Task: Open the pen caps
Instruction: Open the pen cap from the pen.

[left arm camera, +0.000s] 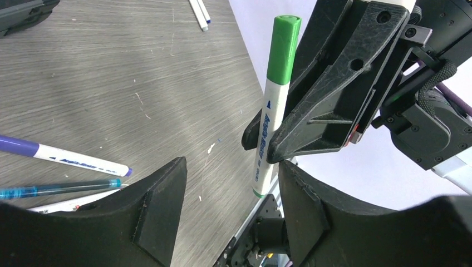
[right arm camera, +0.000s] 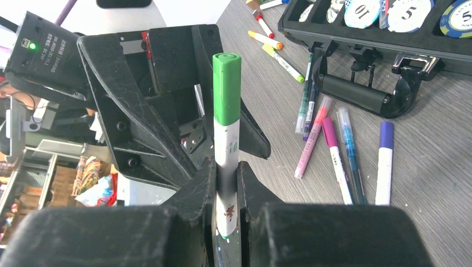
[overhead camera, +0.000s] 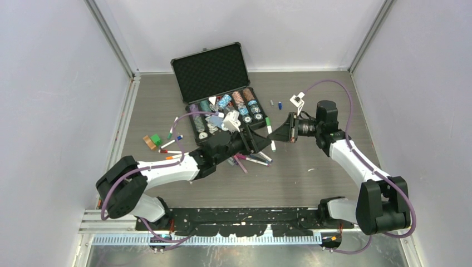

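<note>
1. At the left of the table, loose pens (overhead camera: pixel 170 143) are lying scattered. More are lying on the near side of the black case (overhead camera: pixel 210 71) in the middle.
2. Your left gripper (left arm camera: pixel 232 167) is reaching in from the left with its jaws spread wide and the green pen between them.
3. The green pen (right arm camera: pixel 227 142) is sitting raised between the two grippers, just beside the left one's fingertip. Its green cap (right arm camera: pixel 227 89) is on and pointing toward the far side.
4. Your right gripper (right arm camera: pixel 227 167) is clamping the pen's white barrel from the right.
5. You are working on uncapping this pen, I judge. The next move is calling for the left jaws to shift toward the far end, close on the cap alone, and pull along the barrel against the right gripper's hold.
</note>
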You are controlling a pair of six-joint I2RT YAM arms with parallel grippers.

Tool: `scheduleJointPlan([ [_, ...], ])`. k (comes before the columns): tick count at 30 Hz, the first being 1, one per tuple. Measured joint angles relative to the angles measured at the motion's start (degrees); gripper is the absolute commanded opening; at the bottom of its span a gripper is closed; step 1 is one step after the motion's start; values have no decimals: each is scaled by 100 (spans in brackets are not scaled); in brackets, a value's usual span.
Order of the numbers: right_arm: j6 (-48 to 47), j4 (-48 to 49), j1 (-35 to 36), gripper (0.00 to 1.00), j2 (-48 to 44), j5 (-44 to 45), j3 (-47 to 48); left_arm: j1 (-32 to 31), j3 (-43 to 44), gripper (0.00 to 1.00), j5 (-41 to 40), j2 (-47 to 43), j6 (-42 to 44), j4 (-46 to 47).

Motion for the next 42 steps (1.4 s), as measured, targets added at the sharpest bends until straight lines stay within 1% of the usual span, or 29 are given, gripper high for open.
scheduleJointPlan([
  [4,-210,-247,7,0,0,0,83,39,2,60,160,9,2,68],
  [6,-323,-455,13,0,2,4,120,63,11,58,249,31,-15,256],
  [10,-435,-800,50,0,9,26,120,140,101,57,472,35,-26,774],
  [13,-466,-892,59,0,13,11,120,153,105,57,538,35,-39,970],
  [17,-490,-914,61,0,13,-76,120,170,107,56,428,35,-35,892],
  [21,-507,-911,83,1,13,-195,120,190,267,54,170,39,-20,520],
  [23,-507,-914,96,0,13,-238,120,208,393,51,94,39,-11,435],
  [26,-509,-898,116,0,13,-284,122,227,533,45,33,55,0,402],
  [34,-509,-911,149,0,13,-302,122,256,568,44,39,243,-20,367],
  [36,-509,-911,155,1,13,-315,122,256,568,42,44,278,-35,367],
  [37,-509,-911,155,1,13,-317,122,256,568,39,46,295,-39,367],
  [38,-509,-911,155,0,13,-319,122,258,568,34,46,308,-42,367],
  [39,-509,-911,155,0,13,-323,122,260,570,30,46,323,-44,369],
  [42,-509,-911,155,0,13,-323,122,280,570,6,127,361,-68,372],
])
